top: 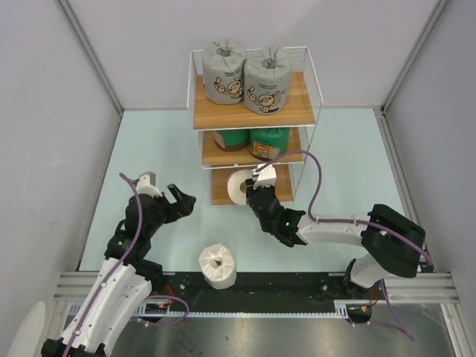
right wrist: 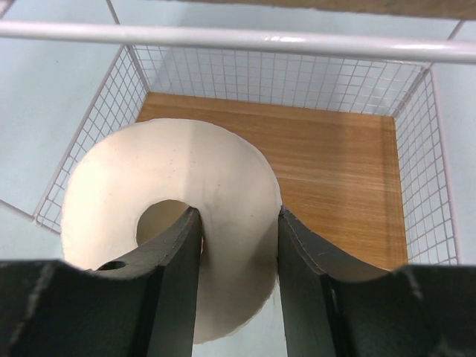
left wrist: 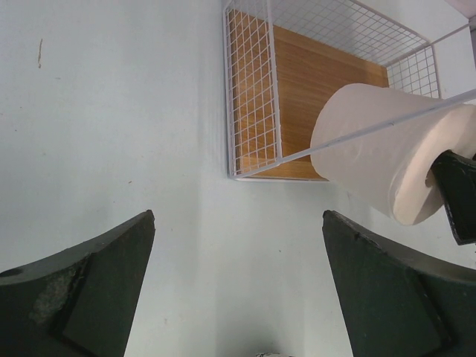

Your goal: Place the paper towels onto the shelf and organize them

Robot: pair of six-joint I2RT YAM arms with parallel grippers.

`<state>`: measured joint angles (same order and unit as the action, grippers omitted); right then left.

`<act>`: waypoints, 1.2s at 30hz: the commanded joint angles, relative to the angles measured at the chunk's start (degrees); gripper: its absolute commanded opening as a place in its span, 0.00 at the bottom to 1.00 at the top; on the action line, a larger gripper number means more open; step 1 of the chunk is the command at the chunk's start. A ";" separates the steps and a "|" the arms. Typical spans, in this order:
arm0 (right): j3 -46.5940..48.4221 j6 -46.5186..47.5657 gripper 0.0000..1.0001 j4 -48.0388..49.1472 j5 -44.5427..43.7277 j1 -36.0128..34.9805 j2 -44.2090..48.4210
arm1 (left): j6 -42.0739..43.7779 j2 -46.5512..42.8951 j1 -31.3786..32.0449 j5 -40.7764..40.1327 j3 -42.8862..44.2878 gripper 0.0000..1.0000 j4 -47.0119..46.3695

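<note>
White paper, soft and fat: the right pincer (right wrist: 239, 219) is clenched on one white roll (right wrist: 111, 186), one finger in its hole and one outside. The bottom board of the shelf (right wrist: 335, 171) lies just ahead of the pincer, under a wire bar (right wrist: 238, 37). I think it should slide the roll in low and to one side, then let go gently, leaving room for the other white roll (top: 217, 265), which sits on the worktop (top: 149, 141) behind it. The left pincer (left wrist: 238, 216) hangs wide open, holding nothing.

The shelf (top: 297, 104) carries two grey cartoon rolls (top: 224, 71) upright on top and two green rolls (top: 269, 141) on the middle board. One white roll (top: 239, 186) lies sideways at the bottom tier's front, pinched in the right claw (top: 259, 181). Another white roll (top: 217, 265) stands on the worktop (top: 149, 149).
</note>
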<state>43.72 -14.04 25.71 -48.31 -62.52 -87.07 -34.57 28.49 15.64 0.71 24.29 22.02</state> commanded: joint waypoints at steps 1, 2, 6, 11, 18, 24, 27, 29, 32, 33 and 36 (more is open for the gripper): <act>0.13 1.30 0.21 12.60 -2.83 -0.06 -1.17 | -0.85 0.34 0.36 1.22 -0.30 1.00 -1.28; 0.05 1.30 0.20 13.21 -3.01 0.03 -1.44 | -0.77 0.77 0.27 1.14 -0.13 1.00 -1.19; 0.13 1.56 0.20 13.83 -2.75 -0.06 -2.58 | -0.77 0.96 0.27 0.78 0.05 1.00 -0.84; 0.13 4.55 0.22 16.91 -3.10 -0.06 -4.25 | -0.94 0.25 0.36 0.70 -0.21 1.00 -0.93; 0.05 4.73 0.26 16.47 -2.49 -0.23 -5.74 | -0.77 0.87 0.36 0.87 -0.04 1.00 -1.19; 0.92 4.99 0.36 15.16 -1.78 -0.06 -7.15 | -0.77 0.78 0.36 0.87 -0.30 1.00 -1.45; 1.10 4.29 0.38 14.54 -0.64 0.03 -7.68 | -0.77 0.60 0.36 0.87 -0.21 1.00 -1.37; 1.27 4.02 0.40 14.36 0.67 0.12 -7.85 | -0.85 0.60 0.36 0.78 -0.21 1.00 -1.28; 1.71 3.58 0.43 14.28 1.91 0.29 -8.03 | -0.94 0.16 0.36 0.70 -0.39 1.00 -1.19; 1.98 3.50 0.43 14.10 2.26 0.30 -8.29 | -0.94 -0.10 0.36 0.70 -0.39 1.00 -1.19; 3.21 3.32 0.47 12.52 3.05 0.30 -8.73 | -0.94 -0.10 0.36 0.70 -0.30 1.00 -1.10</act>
<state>43.88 -9.39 36.36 -46.83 -62.22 -94.85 -34.57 29.06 15.64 0.71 24.23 21.98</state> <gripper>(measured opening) 0.466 0.996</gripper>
